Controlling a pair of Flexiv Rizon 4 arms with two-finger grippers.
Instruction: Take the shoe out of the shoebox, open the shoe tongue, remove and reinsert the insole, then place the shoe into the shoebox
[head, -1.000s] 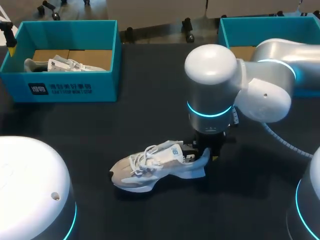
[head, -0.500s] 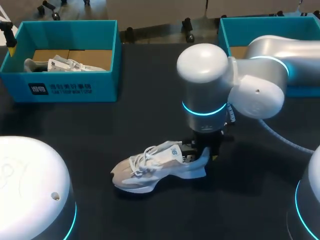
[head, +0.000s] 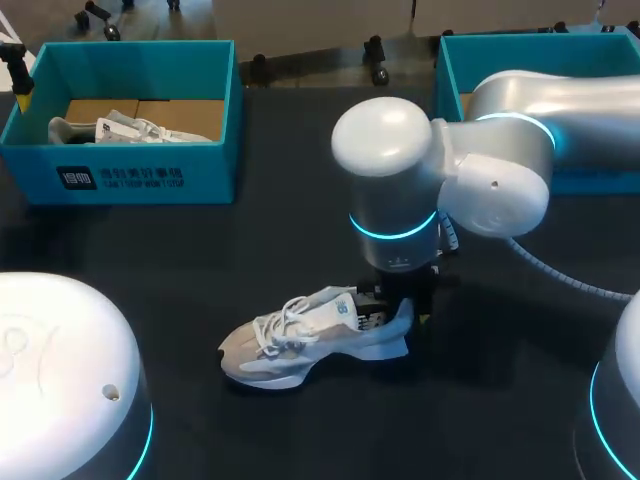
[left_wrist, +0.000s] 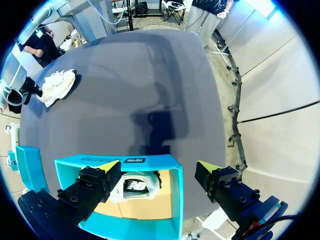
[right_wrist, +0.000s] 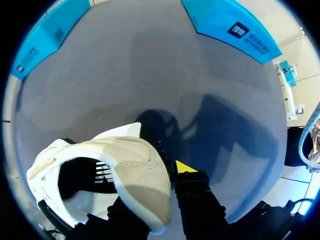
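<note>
The head camera looks down from above and behind onto the table. The left wrist camera hangs high over a shoebox. The right wrist camera sits close against the shoe, seen in all three views.

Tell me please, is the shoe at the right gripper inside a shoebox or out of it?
Out. The shoe stands on its sole on the black table, with the right gripper shut on its heel.
</note>
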